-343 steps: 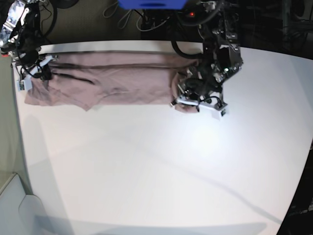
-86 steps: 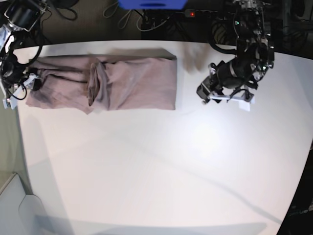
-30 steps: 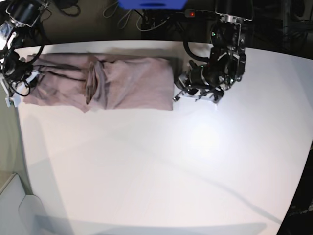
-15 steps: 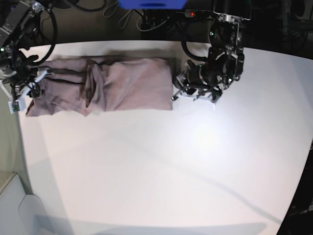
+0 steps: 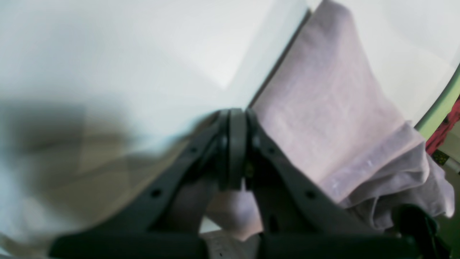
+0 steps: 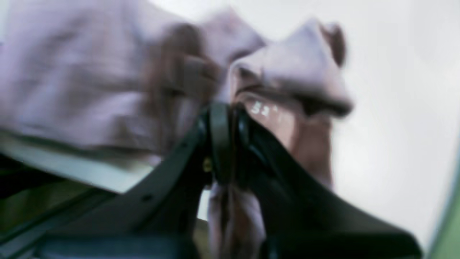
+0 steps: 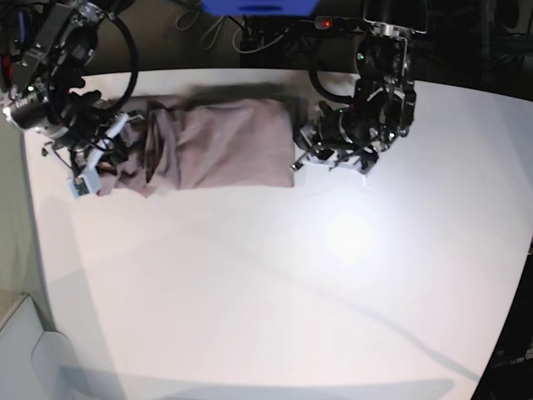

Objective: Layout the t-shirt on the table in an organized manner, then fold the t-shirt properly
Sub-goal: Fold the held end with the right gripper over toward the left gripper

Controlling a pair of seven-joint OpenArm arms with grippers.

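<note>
The right hand point(image 7: 87, 171), clamped on the t-shirt point(image 7: 225, 142), is carrying its end inward above the counter point(image 7: 291, 275), advancing the crosswise fold. The left hand point(image 7: 298, 162), pinched shut, is hovering beside the shirt's opposite edge. Open counter lies in front of the shirt.

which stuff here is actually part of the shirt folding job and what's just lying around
Part of the job:
- t-shirt, folded into a long band
- table beneath it
- right gripper, shut on the t-shirt's end
- left gripper, shut at the shirt's opposite edge

Just lying about:
- cables on the floor behind the table
- blue object at the top edge
</note>
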